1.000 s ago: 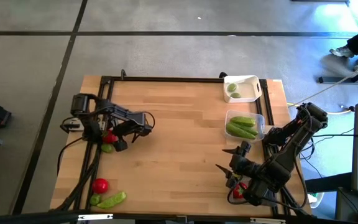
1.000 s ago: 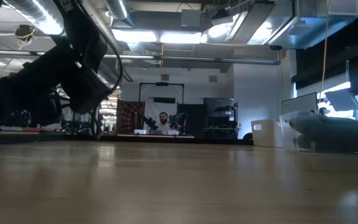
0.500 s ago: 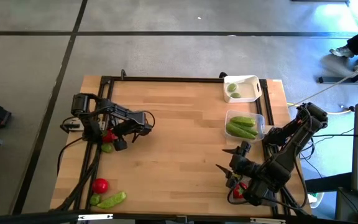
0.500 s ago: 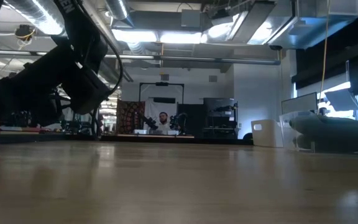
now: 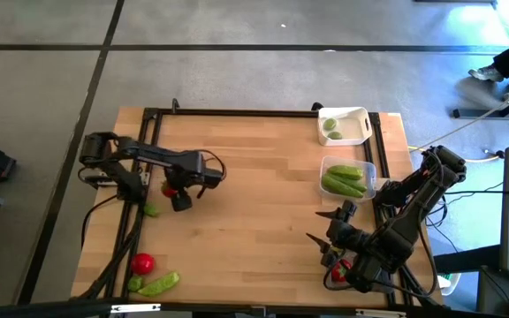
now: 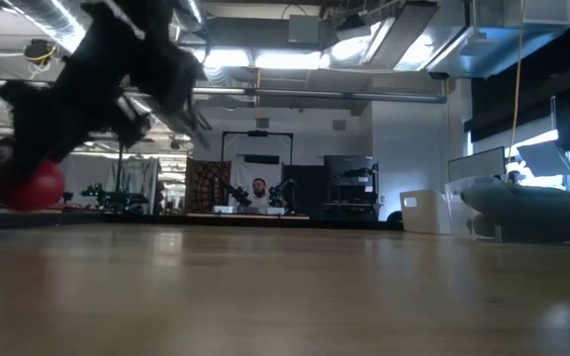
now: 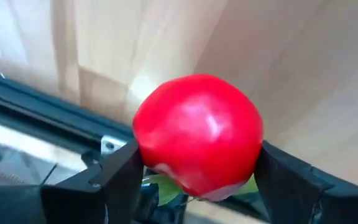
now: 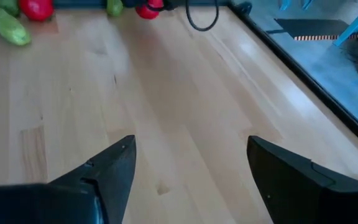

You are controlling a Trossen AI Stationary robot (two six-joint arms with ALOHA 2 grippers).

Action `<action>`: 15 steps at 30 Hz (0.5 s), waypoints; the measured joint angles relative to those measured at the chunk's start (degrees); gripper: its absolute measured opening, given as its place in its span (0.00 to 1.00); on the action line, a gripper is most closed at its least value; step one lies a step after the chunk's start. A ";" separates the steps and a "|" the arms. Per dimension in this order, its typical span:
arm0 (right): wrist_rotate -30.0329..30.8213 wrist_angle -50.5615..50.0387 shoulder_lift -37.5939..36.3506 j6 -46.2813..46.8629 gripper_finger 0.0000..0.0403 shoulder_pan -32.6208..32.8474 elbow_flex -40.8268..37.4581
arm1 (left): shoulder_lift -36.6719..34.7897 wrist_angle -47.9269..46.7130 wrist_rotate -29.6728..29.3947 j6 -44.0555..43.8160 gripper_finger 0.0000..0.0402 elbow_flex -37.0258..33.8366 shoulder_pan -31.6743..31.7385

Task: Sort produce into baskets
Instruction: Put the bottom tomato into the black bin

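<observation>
One glossy round red tomato (image 7: pixel 197 134), clamped by left hand (image 5: pixel 171 188)

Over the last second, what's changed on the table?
The left tool has lifted a red tomato off the table's left edge and carried it a little inward, leaving the small green piece behind. The right tool stayed open near the front right, and the white basket, clear basket and front-left produce are unmoved.

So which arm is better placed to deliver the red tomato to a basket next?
Left: its pincer is shut on the tomato, lifted off the table. The right pincer is open, empty, near the front right corner.
</observation>
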 joint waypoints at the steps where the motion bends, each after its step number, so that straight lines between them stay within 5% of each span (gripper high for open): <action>1: 1.07 0.38 0.00 0.07 0.71 0.00 0.00 | -1.14 0.41 -0.13 -0.53 0.66 0.84 -0.25; 15: 2.68 0.86 1.77 -3.63 0.90 -6.26 0.02 | -15.96 19.67 -1.46 -1.16 0.66 3.53 -3.56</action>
